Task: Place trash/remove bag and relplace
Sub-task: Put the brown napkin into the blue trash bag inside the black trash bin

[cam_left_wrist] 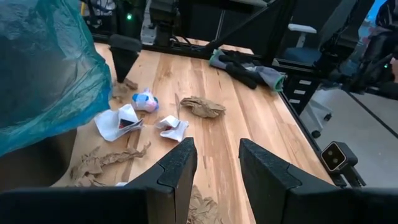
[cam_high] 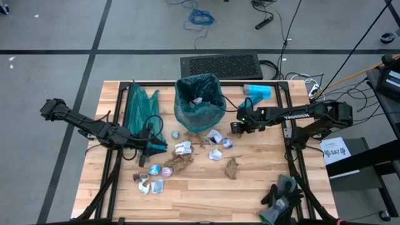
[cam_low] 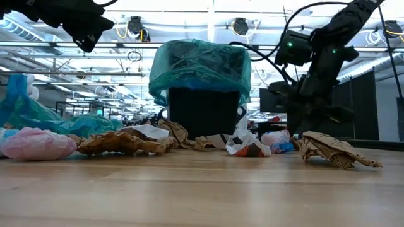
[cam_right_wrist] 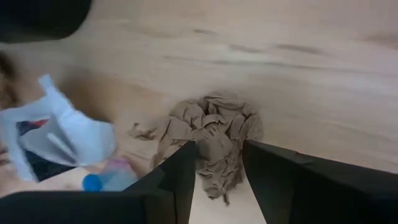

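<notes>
Wooden table (cam_high: 250, 200), overhead view. Small bin lined with a teal bag (cam_high: 200, 100) stands at the 12 o'clock edge of the table, upright; a few scraps already show inside it. Spare teal bag (cam_high: 139, 106) lies flat at the bin's 9 o'clock, near it but apart.

The trash (cam_high: 182, 148) is scattered on the wood at the bin's 6 o'clock: white and light-blue wrappers close to the bin's foot, a brown paper wad (cam_high: 179, 164) farther out, another brown scrap (cam_high: 232, 167) toward 5 o'clock, and pink and white pieces (cam_high: 152, 181) toward 7 o'clock.

Left gripper (cam_high: 153, 149) sits above the table at the bin's 7 o'clock, just beside the nearest wrappers; fingers (cam_left_wrist: 177, 171) parted, nothing between them.

Right gripper (cam_high: 236, 127) hangs at the bin's 3 o'clock, close to its side. In the right wrist view its fingers (cam_right_wrist: 180, 171) are spread and bare, over a crumpled brown paper (cam_right_wrist: 211, 140) lying on the wood, with a white wrapper (cam_right_wrist: 59, 134) beside it.

Solid light-blue pack (cam_high: 258, 91) lies at the table's 1 o'clock. Dark gloves (cam_high: 281, 194) lie at 5 o'clock, well apart from the trash.
</notes>
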You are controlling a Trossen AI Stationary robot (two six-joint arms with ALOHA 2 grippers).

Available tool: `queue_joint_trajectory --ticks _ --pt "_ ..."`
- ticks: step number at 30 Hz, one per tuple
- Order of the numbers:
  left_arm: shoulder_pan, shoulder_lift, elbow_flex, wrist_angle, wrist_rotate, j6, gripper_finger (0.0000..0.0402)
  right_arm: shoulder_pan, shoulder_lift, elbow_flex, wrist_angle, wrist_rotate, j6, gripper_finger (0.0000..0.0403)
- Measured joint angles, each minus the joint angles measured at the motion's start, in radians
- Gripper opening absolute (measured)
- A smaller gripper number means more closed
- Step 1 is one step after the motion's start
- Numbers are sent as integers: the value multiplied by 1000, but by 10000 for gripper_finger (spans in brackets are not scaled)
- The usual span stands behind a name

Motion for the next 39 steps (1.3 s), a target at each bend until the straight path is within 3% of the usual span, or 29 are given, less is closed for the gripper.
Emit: queue_joint_trajectory --ticks 4,9,16,21,25,30,35,39 --pt "0 0 0 0 -1 0 127 8 21 -24 7 -25 0 94" --pt "0 0 0 0 -1 0 127 62 22 -34 -9 -20 -9 12" --pt "0 0 0 1 -3 0 127 223 -103 -37 -97 -23 162 2" --pt "0 0 0 -7 -10 1 127 339 -266 2 -302 22 296 1" --pt "0 1 0 -17 -28 8 127 415 -349 158 -549 132 344 1" --pt "0 1 0 -19 -43 31 127 469 -333 444 -757 301 315 0" --pt "0 1 0 -19 -43 30 127 457 -226 719 -783 445 149 0" --pt "0 1 0 -18 -43 28 127 398 -96 903 -726 489 -54 0"
